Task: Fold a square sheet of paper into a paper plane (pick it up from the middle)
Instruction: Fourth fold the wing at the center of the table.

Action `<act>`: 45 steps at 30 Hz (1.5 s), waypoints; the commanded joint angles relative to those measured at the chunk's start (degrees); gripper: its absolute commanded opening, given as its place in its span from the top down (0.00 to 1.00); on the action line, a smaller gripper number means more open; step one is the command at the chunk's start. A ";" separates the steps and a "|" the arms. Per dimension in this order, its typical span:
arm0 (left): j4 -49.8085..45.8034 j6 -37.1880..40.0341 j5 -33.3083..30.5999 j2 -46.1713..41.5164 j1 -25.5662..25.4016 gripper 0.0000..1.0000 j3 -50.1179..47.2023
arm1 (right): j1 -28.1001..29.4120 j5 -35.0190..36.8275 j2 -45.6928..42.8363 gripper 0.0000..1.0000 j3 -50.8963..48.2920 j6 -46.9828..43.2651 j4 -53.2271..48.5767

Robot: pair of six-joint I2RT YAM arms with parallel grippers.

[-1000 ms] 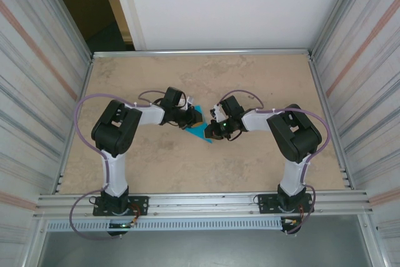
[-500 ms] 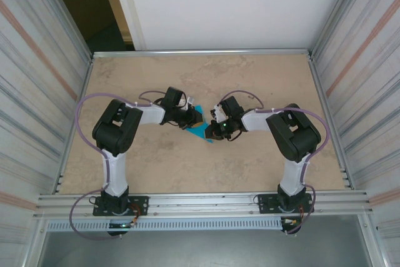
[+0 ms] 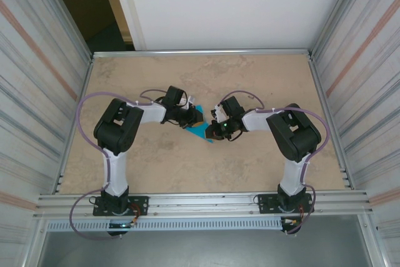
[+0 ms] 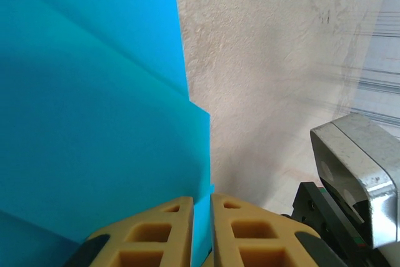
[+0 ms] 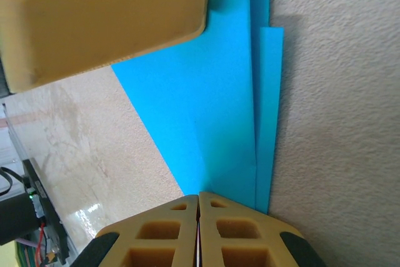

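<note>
The square sheet of paper (image 3: 201, 131) is a turquoise creased shape with layered folds, lying mid-table between both grippers. My left gripper (image 3: 192, 118) is shut on its edge; in the left wrist view a strip of the paper (image 4: 94, 92) runs up between the yellow fingers (image 4: 240, 229) of that gripper (image 4: 202, 207). My right gripper (image 3: 214, 131) is shut, its tips (image 5: 199, 197) meeting at the narrow pointed end of the paper (image 5: 219, 92). I cannot tell whether paper is caught between them. A left finger (image 5: 100, 17) rests over the paper's far end.
The beige table (image 3: 262, 79) is fenced by a metal rim and corrugated side walls (image 3: 362, 60). The right arm's grey wrist housing (image 4: 359, 167) sits close beside my left gripper. Open tabletop lies behind and in front of the grippers.
The left wrist has barely moved, and about as much paper shows beside it. The right arm has stayed put.
</note>
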 commanded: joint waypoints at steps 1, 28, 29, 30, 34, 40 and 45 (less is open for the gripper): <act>-1.67 2.10 0.05 1.28 0.94 0.83 1.96 | -0.63 1.95 0.79 0.90 -2.13 -2.10 -5.01; -8.74 4.85 -2.04 4.69 2.01 0.84 4.79 | -0.99 1.10 0.10 0.90 -2.23 -2.11 -5.44; -9.37 5.00 -2.27 5.76 2.00 0.84 4.79 | -1.07 0.46 -0.42 0.90 -2.17 -1.64 -5.08; -10.20 5.14 -2.56 6.10 2.00 0.84 4.92 | -1.15 -0.50 -1.36 0.89 -2.06 -1.03 -4.40; -13.10 5.66 -3.98 7.23 2.04 0.84 5.23 | -1.18 -1.35 -5.30 0.86 -0.46 0.92 -1.93; -16.37 5.35 -5.46 8.31 2.03 0.85 6.56 | -0.99 1.22 -3.40 0.89 3.42 0.54 -2.48; -19.52 5.38 -6.43 9.02 1.74 0.85 8.18 | -0.22 1.88 0.06 0.93 6.51 0.39 -3.24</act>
